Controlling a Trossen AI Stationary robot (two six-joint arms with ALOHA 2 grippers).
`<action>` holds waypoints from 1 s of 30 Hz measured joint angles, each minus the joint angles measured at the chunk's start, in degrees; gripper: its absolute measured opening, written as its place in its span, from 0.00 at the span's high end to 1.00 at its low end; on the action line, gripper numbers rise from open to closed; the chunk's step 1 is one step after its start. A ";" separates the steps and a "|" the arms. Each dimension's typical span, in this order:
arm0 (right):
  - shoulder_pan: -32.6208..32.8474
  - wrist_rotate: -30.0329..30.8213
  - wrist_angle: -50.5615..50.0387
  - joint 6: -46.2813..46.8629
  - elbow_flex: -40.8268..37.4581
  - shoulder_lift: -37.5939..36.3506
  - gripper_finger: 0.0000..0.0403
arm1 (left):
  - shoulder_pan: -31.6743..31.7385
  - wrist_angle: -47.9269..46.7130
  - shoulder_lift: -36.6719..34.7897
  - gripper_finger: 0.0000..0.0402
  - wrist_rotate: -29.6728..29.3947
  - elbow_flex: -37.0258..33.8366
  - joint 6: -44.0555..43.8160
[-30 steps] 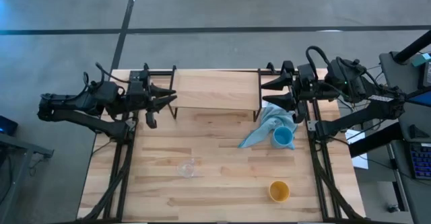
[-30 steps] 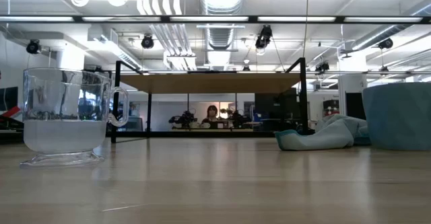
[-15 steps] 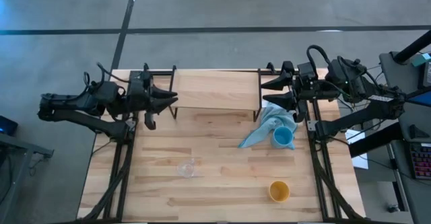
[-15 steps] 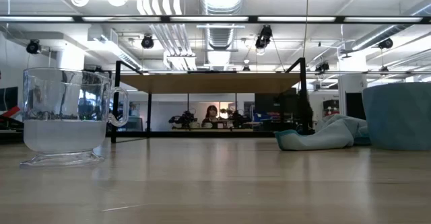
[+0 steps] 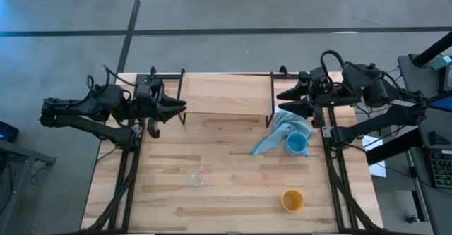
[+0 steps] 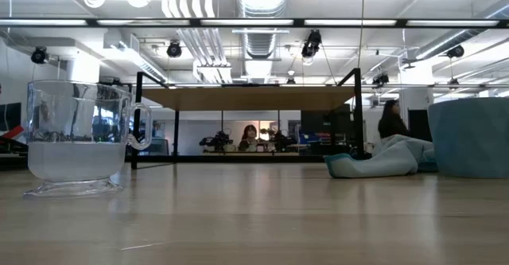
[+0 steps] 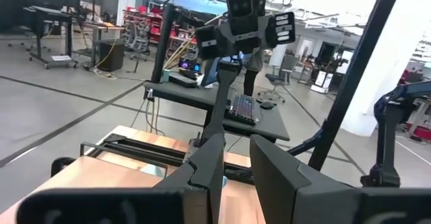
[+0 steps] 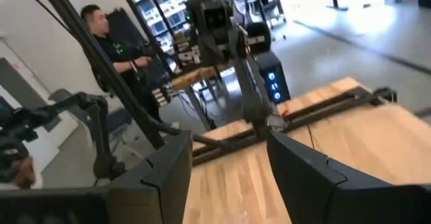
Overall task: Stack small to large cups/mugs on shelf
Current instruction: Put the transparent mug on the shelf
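**A:** Where are the cups, and where is the shelf?

**B:** Seen from above, the clear glass (image 5: pixel 195 176) stands alone on the table (image 5: pixel 233 214), lower left of centre. The yellow-orange cup (image 5: pixel 292 200) sits at lower right, well apart from it. The light blue cup (image 5: pixel 296 145) is right of centre, touching a crumpled light blue cloth (image 5: pixel 277 135). The shelf (image 5: pixel 227 96) runs along the upper middle of the frame, and nothing stands on it. From table height the glass (image 6: pixel 78 138) fills the left of the frame, and the blue cup (image 6: pixel 471 137) the right edge.

**A:** And the arms?

**B:** The left gripper (image 5: pixel 178 106) sits at the shelf's left end, its fingers parted by a narrow gap and holding nothing. The right gripper (image 5: pixel 282 102) sits at the shelf's right end, just above the cloth, fingers spread wider and also empty.

**A:** Has anything changed in the last second?

**B:** Very little. The right arm has shifted slightly, and a person (image 6: pixel 391 120) has come into the room far behind the table. The cups have not moved. My judgement is that stacking has not started; the glass, being smallest, probably matters first.
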 joint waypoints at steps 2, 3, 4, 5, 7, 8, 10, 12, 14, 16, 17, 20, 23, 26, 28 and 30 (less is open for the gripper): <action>0.00 -0.17 -3.11 2.39 0.01 -0.47 0.54 | -0.07 -0.33 0.08 0.85 1.58 0.30 0.02; 0.00 -0.20 -4.26 3.57 0.01 -0.61 0.54 | -0.13 -0.56 0.11 0.85 2.91 0.56 0.04; 0.00 -0.20 -6.14 4.75 0.01 -0.94 0.54 | -0.17 -0.91 0.36 0.85 4.29 1.04 0.04; 0.00 -0.20 -8.39 5.86 0.00 -1.14 0.54 | -0.19 -1.84 0.65 0.85 5.44 1.55 0.04; 0.00 -0.20 -11.75 7.94 0.01 -1.54 0.54 | -0.46 -6.22 1.11 0.85 6.23 2.72 0.03; 0.00 -0.20 -13.90 8.94 0.01 -1.78 0.54 | -0.69 -8.96 1.76 0.85 6.38 3.51 0.01; 0.00 -0.20 -17.43 10.85 0.01 -1.88 0.54 | -1.19 -15.59 3.30 0.85 6.40 5.42 -0.10; 0.00 -0.20 -21.04 12.26 0.01 -1.88 0.54 | -1.60 -23.19 5.14 0.85 6.60 7.02 -1.63; 0.00 -0.17 -23.48 12.74 -0.01 -1.75 0.54 | -1.96 -28.49 7.40 0.85 8.54 8.71 -3.99; 0.00 -0.17 -25.52 13.04 0.01 -1.53 0.54 | -2.16 -32.57 9.71 0.85 10.94 9.55 -5.69; 0.00 -0.17 -26.21 13.29 0.01 -1.49 0.54 | -2.29 -33.15 10.76 0.85 12.22 9.84 -5.99; 0.00 -0.07 -27.35 13.42 0.01 -1.12 0.54 | -2.63 -34.64 13.58 0.85 15.28 10.02 -8.84; 0.00 0.00 -27.69 13.42 -0.01 -1.00 0.54 | -2.71 -36.57 16.39 0.85 17.68 9.76 -12.23; 0.00 0.00 -27.64 13.40 0.01 -0.77 0.54 | -2.82 -41.04 19.32 0.85 19.32 9.70 -15.80; 0.00 0.00 -27.69 13.40 0.01 -0.64 0.54 | -2.98 -44.17 21.21 0.85 21.00 9.68 -18.02; 0.00 0.00 -27.70 13.40 0.01 -0.62 0.54 | -3.46 -45.77 23.06 0.85 22.30 9.68 -18.53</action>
